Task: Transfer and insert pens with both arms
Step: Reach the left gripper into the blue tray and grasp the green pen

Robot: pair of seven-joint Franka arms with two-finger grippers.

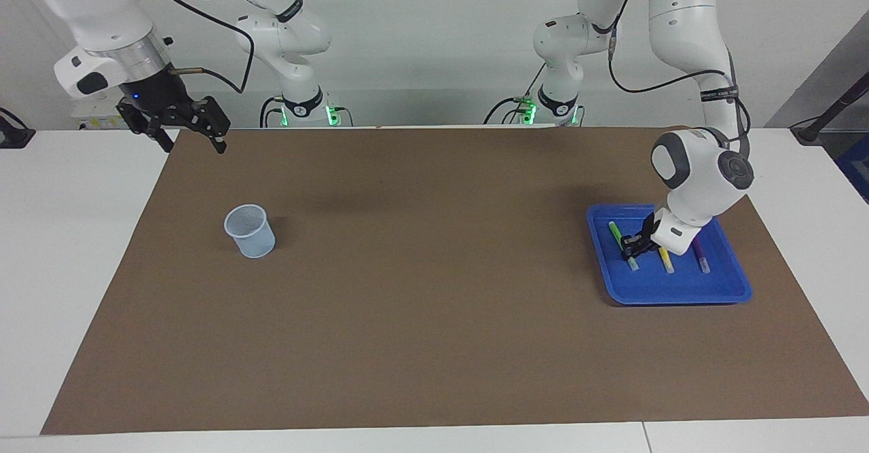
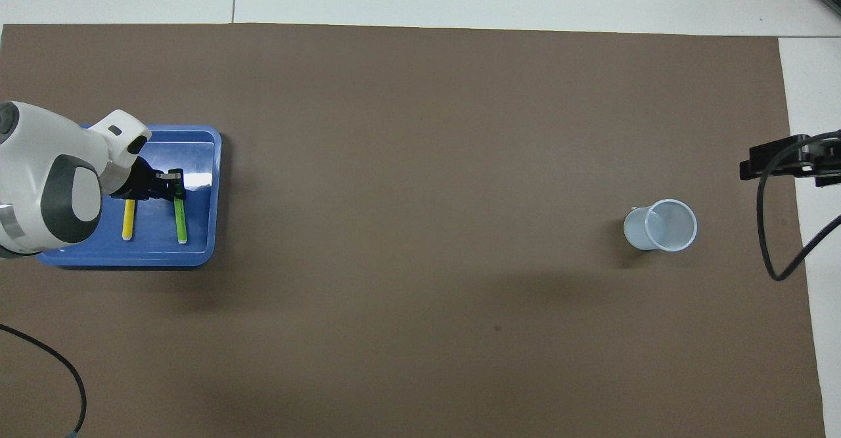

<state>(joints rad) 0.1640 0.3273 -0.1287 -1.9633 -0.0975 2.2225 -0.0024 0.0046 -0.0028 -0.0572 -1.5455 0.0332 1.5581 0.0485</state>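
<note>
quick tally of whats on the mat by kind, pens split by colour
green pen: 1
yellow pen: 1
purple pen: 1
tray: 1
cup: 1
total: 5

Brown mat (image 1: 434, 290) covers most of the white bench (image 1: 75, 269); bare white margins show at both ends and along the edge farthest from the robots. Blue tray (image 1: 679, 291), shallow and rectangular, sits on the mat toward the left arm's end. Pale translucent cup (image 1: 250, 231) stands upright on the mat toward the right arm's end, mouth open upward, well apart from the tray. The two arms' white bases with green lights (image 1: 307, 110) stand at the robots' edge of the bench. A black cable (image 2: 62, 367) curves across the mat corner in the overhead view.
</note>
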